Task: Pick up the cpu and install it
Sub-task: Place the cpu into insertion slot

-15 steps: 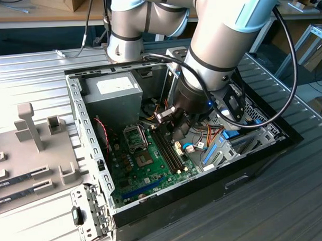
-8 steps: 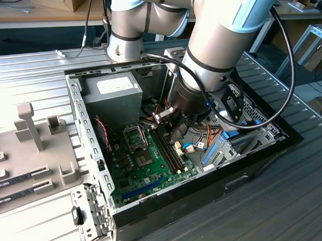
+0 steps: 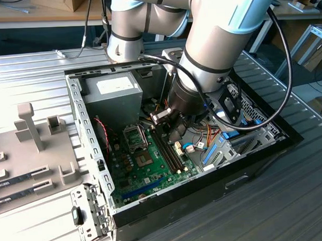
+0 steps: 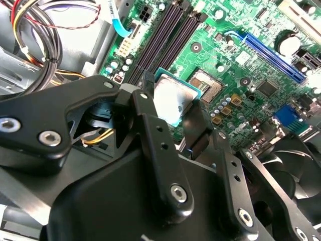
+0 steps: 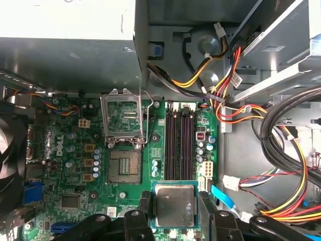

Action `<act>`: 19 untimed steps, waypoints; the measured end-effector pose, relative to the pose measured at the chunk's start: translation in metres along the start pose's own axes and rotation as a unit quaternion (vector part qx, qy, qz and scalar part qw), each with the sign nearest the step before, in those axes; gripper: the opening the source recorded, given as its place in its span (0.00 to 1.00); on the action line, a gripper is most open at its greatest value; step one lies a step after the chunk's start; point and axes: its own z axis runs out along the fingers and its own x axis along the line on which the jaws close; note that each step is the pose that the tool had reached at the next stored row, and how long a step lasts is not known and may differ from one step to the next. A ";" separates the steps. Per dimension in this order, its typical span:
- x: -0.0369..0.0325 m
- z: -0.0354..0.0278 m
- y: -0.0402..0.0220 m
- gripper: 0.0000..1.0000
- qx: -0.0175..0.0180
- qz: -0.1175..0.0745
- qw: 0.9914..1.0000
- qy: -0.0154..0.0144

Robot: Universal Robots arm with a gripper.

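The cpu (image 5: 174, 205), a flat silver square with a thin green rim, sits clamped between the black fingers of my gripper (image 5: 174, 210), which is shut on it. In the second wrist view the cpu (image 4: 173, 99) hangs in my gripper (image 4: 170, 108) above the green motherboard (image 4: 251, 55). The bare socket (image 5: 124, 166) lies a short way from the chip, with its hinged silver frame (image 5: 122, 118) flipped open beside it. In the exterior view my gripper (image 3: 163, 120) is low inside the open computer case, just to the right of the socket (image 3: 143, 159).
Black memory slots (image 5: 179, 145) run beside the socket. Bundles of coloured cables (image 5: 235, 80) hang beside the board. A grey power supply (image 3: 110, 93) and a black fan (image 3: 232, 105) crowd the case, whose metal wall (image 3: 85, 133) rises on the exterior view's left.
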 end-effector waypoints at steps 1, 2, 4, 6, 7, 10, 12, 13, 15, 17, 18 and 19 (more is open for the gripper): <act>0.0007 0.0001 0.0000 0.47 0.000 0.000 1.000 0.000; 0.0018 0.0002 0.0000 0.47 0.000 0.000 1.000 0.000; 0.0028 0.0004 0.0001 0.47 0.000 0.000 1.000 0.000; 0.0037 0.0005 0.0001 0.47 0.000 0.000 1.000 0.000; 0.0049 0.0007 0.0001 0.47 0.000 0.000 1.000 0.000; 0.0064 0.0009 0.0001 0.47 0.000 0.000 1.000 0.000; 0.0071 0.0011 0.0001 0.47 0.000 0.000 1.000 0.000; 0.0075 0.0012 0.0001 0.47 0.000 0.000 1.000 0.000; 0.0082 0.0014 0.0001 0.47 0.000 0.000 1.000 0.000; 0.0092 0.0016 0.0001 0.47 0.000 0.000 1.000 0.000; 0.0096 0.0017 0.0001 0.47 0.000 0.000 1.000 0.000; 0.0107 0.0018 0.0002 0.47 0.000 0.000 1.000 0.000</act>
